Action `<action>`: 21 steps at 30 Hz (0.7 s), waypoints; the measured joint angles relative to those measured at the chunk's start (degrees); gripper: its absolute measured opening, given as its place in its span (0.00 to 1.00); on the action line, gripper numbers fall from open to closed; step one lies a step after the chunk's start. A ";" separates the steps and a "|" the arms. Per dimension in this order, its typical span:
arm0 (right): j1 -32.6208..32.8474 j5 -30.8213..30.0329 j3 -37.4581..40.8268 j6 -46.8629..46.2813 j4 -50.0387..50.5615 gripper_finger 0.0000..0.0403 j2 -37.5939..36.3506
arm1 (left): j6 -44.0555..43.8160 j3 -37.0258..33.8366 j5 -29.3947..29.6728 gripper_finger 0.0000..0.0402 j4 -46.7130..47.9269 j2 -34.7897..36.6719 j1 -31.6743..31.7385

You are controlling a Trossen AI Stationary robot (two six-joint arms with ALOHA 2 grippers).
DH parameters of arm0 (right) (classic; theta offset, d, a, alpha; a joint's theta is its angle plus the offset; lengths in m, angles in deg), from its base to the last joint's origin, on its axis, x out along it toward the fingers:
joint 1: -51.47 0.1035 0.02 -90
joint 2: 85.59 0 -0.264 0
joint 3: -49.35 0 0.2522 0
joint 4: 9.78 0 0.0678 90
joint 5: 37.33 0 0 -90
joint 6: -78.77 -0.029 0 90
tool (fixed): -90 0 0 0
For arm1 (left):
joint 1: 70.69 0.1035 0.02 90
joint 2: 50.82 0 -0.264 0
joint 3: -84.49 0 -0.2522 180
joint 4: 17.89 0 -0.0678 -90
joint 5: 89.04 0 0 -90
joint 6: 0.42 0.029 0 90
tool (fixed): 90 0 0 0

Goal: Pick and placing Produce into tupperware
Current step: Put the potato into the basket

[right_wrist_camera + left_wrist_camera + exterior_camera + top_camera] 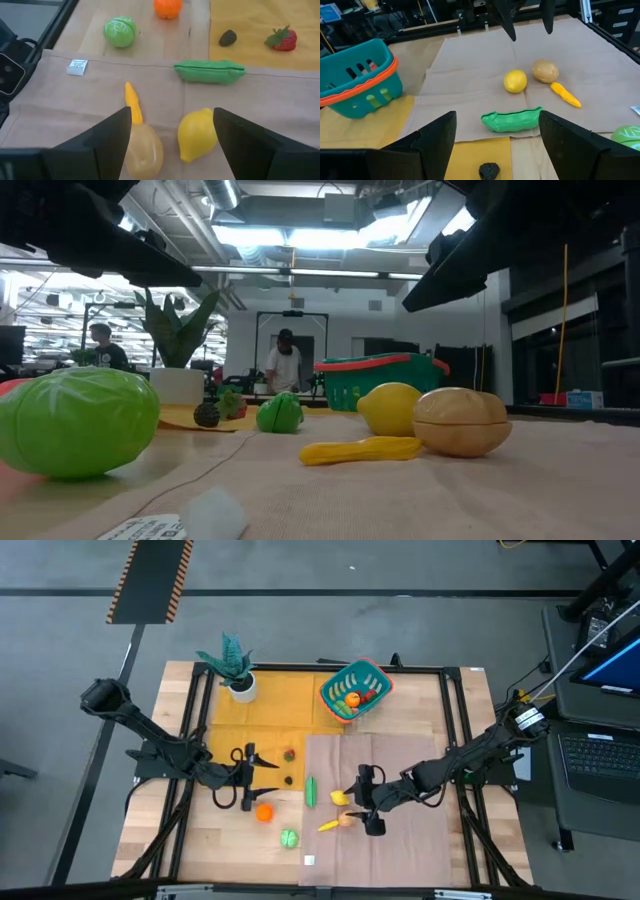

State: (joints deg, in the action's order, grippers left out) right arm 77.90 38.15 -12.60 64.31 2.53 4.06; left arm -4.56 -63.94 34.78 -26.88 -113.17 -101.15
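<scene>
The teal tupperware point(355, 690) with an orange-red rim stands at the far middle of the table and holds a few pieces of produce. Loose produce lies in front of it: a strawberry point(284, 40), a dark berry point(228, 37), an orange point(263, 811), a green cabbage point(289, 837), a green pea pod point(512, 121), a lemon point(197, 135), a tan potato point(144, 150) and a yellow carrot-like piece point(132, 102). My left gripper point(262, 772) hovers open, left of the pea pod and pointing at it. My right gripper point(362, 800) hovers open just right of the lemon and potato.
A teal potted plant in a white pot point(238, 675) stands at the far left on a yellow mat point(265, 710). A beige cloth point(400, 770) covers the right half of the table. A small white tag point(77, 67) lies near the front edge. People stand in the room beyond.
</scene>
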 joint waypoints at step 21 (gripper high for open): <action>3.67 0.00 -5.37 2.89 2.01 0.70 11.33 | -0.28 0.00 -0.04 0.68 -0.17 -0.02 0.07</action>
State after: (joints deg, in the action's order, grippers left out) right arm 81.57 38.15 -17.97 67.20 4.53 15.39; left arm -4.85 -63.94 34.74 -27.04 -113.19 -101.08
